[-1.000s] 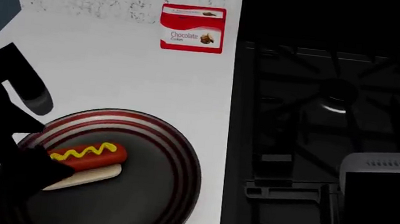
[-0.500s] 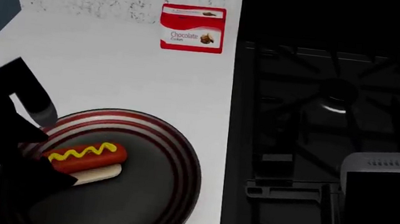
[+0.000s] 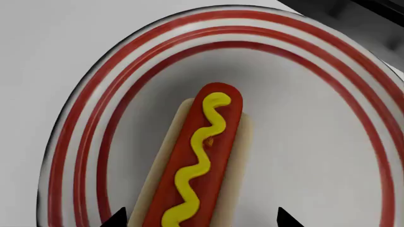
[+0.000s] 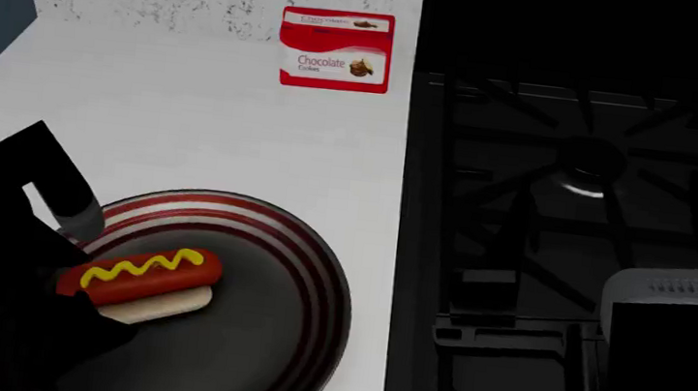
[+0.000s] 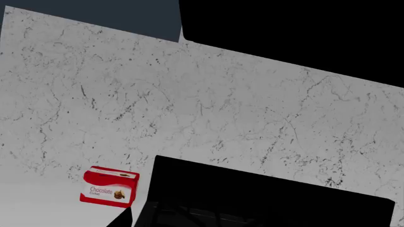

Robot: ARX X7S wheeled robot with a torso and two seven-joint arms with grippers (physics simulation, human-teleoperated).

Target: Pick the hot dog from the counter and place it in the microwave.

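White counter [image 4: 201,122]: box [image 4: 336,49] reads "Chocolate"; left end effector [image 3: 198,218] apart astride hot dog [image 3: 196,165].

Hot dog [image 3: 196,161] end cut off

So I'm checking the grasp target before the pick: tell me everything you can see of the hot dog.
The hot dog is a glossy red sausage with rounded ends, lying lengthwise in a pale cream bun whose edges show along both sides. A yellow mustard zigzag runs along its top. It lies flat and looks intact on the inner part of a dark plate with red and white rim rings, on the white counter. The left end effector sits at its near end; its two fingertips flank the bun in the left wrist view, contact unclear.
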